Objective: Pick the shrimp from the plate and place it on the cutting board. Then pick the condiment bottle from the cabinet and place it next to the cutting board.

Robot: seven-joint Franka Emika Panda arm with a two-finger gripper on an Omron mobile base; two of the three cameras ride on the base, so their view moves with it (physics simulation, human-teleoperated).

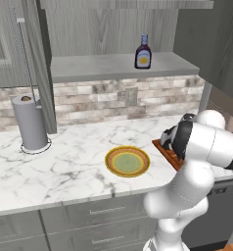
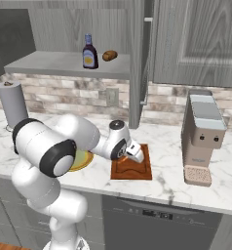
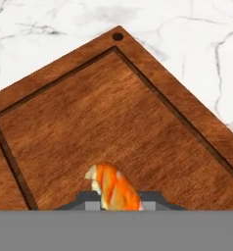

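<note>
The orange shrimp (image 3: 113, 188) lies low over the reddish-brown cutting board (image 3: 113, 112), between the fingertips of my gripper (image 3: 119, 202), which is shut on it. From the right base view the gripper (image 2: 137, 155) hangs over the board (image 2: 132, 171) near its far edge. The plate (image 1: 127, 161), yellow-rimmed with a pale green centre, sits bare on the marble counter left of the board (image 1: 165, 150); my arm partly hides the plate (image 2: 85, 160) in the right base view. The condiment bottle (image 1: 143, 52) stands upright on the cabinet shelf (image 1: 99, 67).
A brown rounded lump (image 2: 109, 55) lies on the shelf right of the bottle (image 2: 90, 52). The cabinet door (image 2: 137, 63) stands open, edge-on above the counter. A paper towel roll (image 1: 30, 122) stands at the left and a coffee machine (image 2: 202, 141) to the right of the board.
</note>
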